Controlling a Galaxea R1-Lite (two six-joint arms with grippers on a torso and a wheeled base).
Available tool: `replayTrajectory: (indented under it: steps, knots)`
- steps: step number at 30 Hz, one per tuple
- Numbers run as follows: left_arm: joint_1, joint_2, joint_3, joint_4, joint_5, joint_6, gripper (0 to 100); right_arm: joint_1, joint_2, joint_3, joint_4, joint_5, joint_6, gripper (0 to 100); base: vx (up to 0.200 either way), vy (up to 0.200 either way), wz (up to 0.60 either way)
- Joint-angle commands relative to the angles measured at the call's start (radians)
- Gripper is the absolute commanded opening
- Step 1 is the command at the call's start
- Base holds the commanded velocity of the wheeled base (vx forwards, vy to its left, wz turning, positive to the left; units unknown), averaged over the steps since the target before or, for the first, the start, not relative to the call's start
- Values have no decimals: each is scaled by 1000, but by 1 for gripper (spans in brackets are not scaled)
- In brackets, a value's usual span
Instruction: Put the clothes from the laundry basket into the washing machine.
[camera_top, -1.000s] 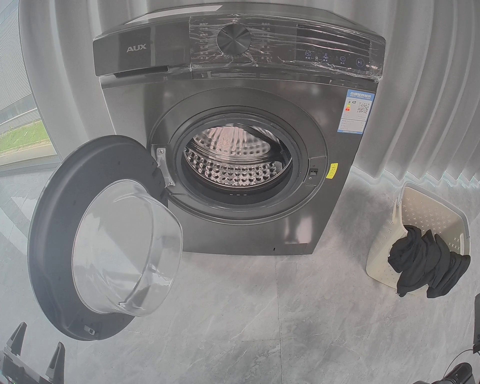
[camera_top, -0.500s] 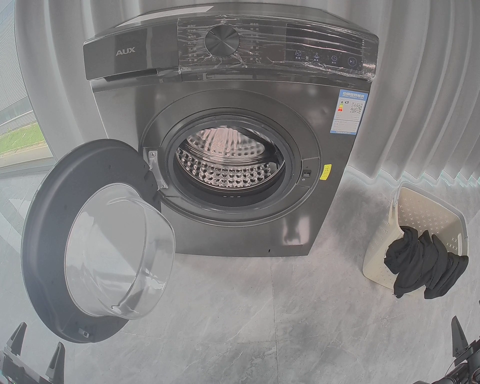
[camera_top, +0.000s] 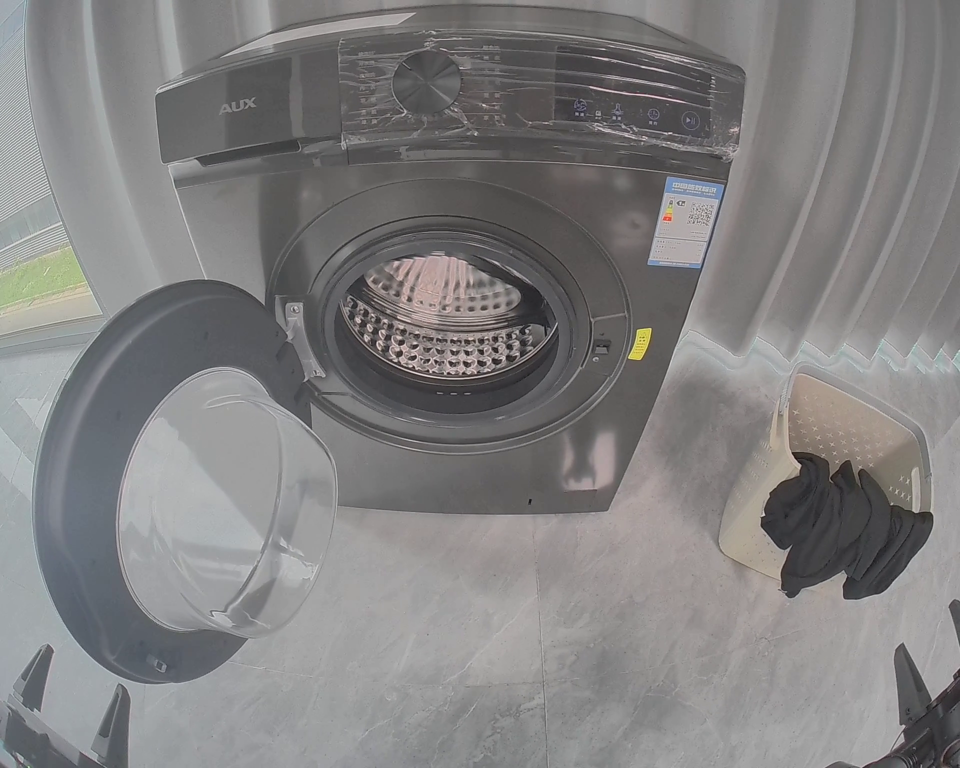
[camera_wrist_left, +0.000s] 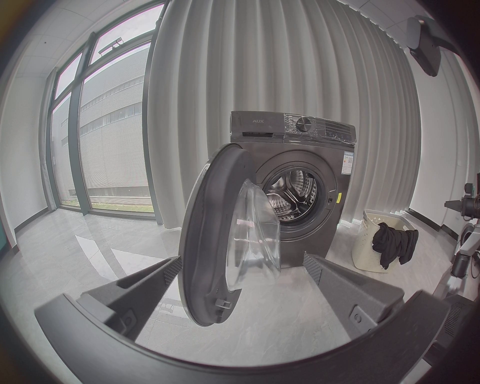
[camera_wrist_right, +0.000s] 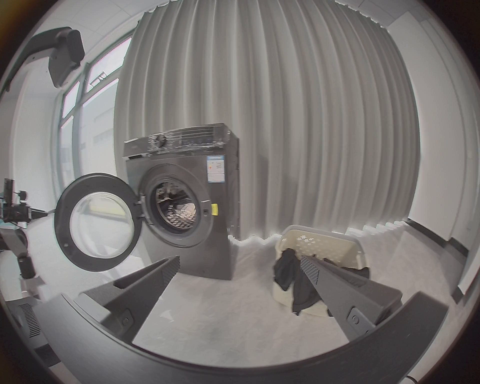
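Observation:
The grey washing machine (camera_top: 620, 420) stands ahead with its round door (camera_top: 90, 420) swung wide to the left and the steel drum (camera_top: 440, 320) bare. To the machine's right, on the floor, a cream laundry basket (camera_top: 850, 420) holds black clothes (camera_top: 840, 530) that hang over its front rim. My left gripper (camera_top: 75, 690) is low at the near left, open and holding nothing, just in front of the door (camera_wrist_left: 200, 240). My right gripper (camera_top: 930, 650) is low at the near right, open and holding nothing, short of the basket (camera_wrist_right: 320, 245) and clothes (camera_wrist_right: 292, 275).
Pale curtains (camera_top: 850, 200) hang behind the machine and basket. A tall window (camera_wrist_left: 110, 130) lies to the left. Bare grey tiled floor (camera_top: 540, 620) spreads between me, the machine and the basket. The open door juts out over the floor on the left.
The whole head picture has slid left, so the camera has turned. The right gripper's fingers have come further into view at the bottom right corner. The left gripper, clothes and basket have not moved.

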Motion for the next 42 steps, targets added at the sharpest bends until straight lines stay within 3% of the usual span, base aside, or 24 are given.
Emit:
replayTrajectory:
  steps: [1, 3, 9, 34, 42]
  knots:
    - [0, -15, 18, 0, 0, 0, 100, 0, 2, 18, 2, -93, -23, 100, 0, 0, 0]
    - [0, -15, 18, 0, 0, 0, 100, -2, 2, 18, 13, -111, -18, 100, 0, 0, 0]
    - [0, -15, 18, 0, 0, 0, 100, -2, 2, 18, 56, -108, 20, 100, 0, 0, 0]
    - [0, -15, 18, 0, 0, 1, 100, 4, 1, 18, 65, -99, 12, 100, 0, -24, 0]
    - [0, -15, 18, 0, 0, 0, 100, 4, 1, 18, 65, -101, 14, 100, 0, -200, 0]
